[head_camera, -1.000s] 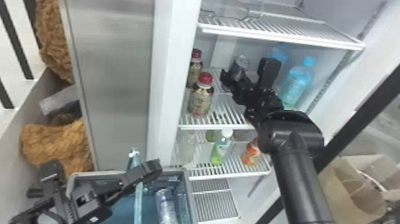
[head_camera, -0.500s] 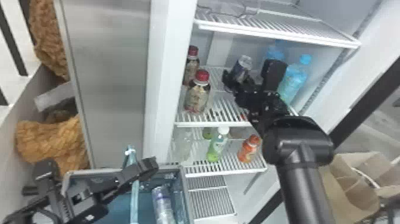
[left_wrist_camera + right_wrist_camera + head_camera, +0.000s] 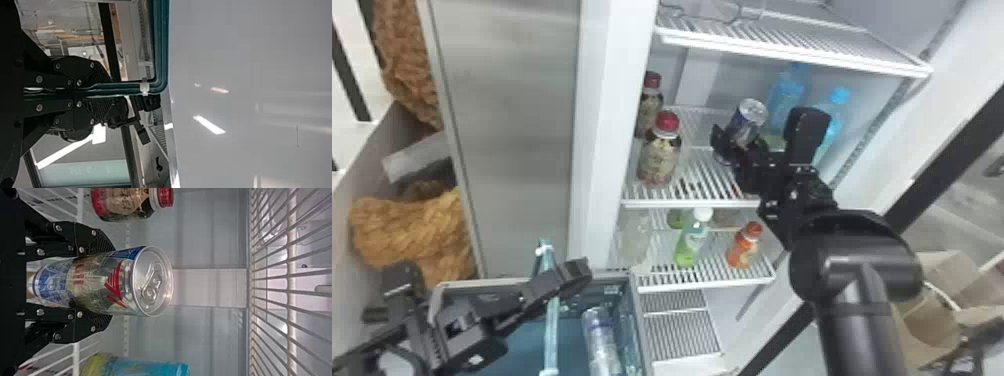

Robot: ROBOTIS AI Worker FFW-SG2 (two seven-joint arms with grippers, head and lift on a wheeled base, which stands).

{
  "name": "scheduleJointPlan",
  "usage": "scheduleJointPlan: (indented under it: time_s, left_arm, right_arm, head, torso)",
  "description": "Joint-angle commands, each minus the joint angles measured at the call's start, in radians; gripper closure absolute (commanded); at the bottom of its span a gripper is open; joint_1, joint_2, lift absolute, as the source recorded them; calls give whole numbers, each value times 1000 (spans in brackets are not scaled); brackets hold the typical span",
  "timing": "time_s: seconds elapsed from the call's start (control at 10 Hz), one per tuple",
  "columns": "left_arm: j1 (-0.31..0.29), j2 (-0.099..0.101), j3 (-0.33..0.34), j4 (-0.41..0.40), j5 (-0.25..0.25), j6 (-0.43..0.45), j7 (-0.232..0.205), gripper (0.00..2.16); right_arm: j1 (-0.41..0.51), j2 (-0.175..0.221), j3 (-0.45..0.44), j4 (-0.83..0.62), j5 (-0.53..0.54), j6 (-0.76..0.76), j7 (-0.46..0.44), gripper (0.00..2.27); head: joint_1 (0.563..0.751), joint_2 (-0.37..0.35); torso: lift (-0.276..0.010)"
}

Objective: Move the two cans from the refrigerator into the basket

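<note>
Head view: I see can (image 3: 602, 340) inside basket (image 3: 482, 283). Left gripper (image 3: 561, 282) squeezes basket's handle (image 3: 551, 330); beyond basket, right gripper (image 3: 759, 142) grips other can (image 3: 748, 117). Right wrist view shows pull ring (image 3: 152, 286).

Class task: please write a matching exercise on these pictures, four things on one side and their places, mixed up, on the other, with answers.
1. Left end effector
2. Right end effector
3. Orange-capped bottle
4. Red-capped bottles

A. On the upper bottle shelf
B. Around a can
C. On the lower bottle shelf
D. Closed on the basket handle

1-D, 2-B, 3-C, 4-A
</note>
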Motion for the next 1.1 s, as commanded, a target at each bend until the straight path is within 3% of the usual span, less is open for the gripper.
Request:
scheduleJointPlan:
  time_s: [0.0,0.3,1.0]
  left_arm:
    - [2,0,0,0,0,0,0,1191]
    - [5,-1,-2,0,0,0,0,1191]
    - [10,0,-2,0,-2,0,0,1191]
  right_arm:
    - [48,-5,-14,-74,-10,41,0,1276]
    - [147,-20,-34,-214,-60,98,0,1276]
    - [417,-46,-97,-543,-164,245,0,1276]
  head:
    - [681,-320]
    - [695,-331]
    - [695,-350]
  torso:
    - [-31]
    - [-31]
    - [-31]
